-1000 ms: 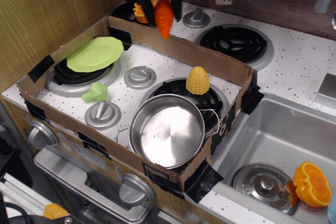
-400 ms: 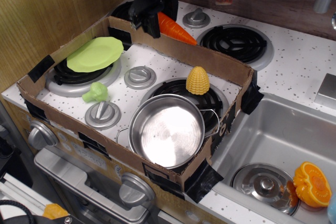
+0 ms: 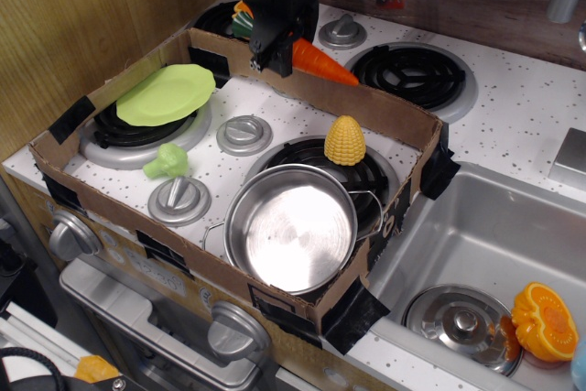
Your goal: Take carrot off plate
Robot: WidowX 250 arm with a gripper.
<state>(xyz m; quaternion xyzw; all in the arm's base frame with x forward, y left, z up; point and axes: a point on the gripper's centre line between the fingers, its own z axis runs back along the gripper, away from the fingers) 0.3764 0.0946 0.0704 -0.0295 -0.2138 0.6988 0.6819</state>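
Observation:
The orange carrot [image 3: 325,62] lies tilted across the back wall of the cardboard box [image 3: 394,114], tip pointing right. Its thick end sits in my black gripper [image 3: 279,54], which appears shut on it; the green stem end shows to the left of the fingers. The lime-green plate [image 3: 165,93] rests tilted on the back-left burner inside the box, with nothing on it, well to the left of the gripper and carrot.
Inside the box are a yellow corn cob [image 3: 344,140], a steel pot [image 3: 291,226] and a small green broccoli [image 3: 166,160]. An orange toy [image 3: 242,14] sits behind the gripper. The sink [image 3: 476,226] at right holds a lid and an orange half [image 3: 548,320].
The carrot hung point-down from the gripper above the back wall; it has since come down and swung over so it lies tilted across the wall, sliding slightly right.

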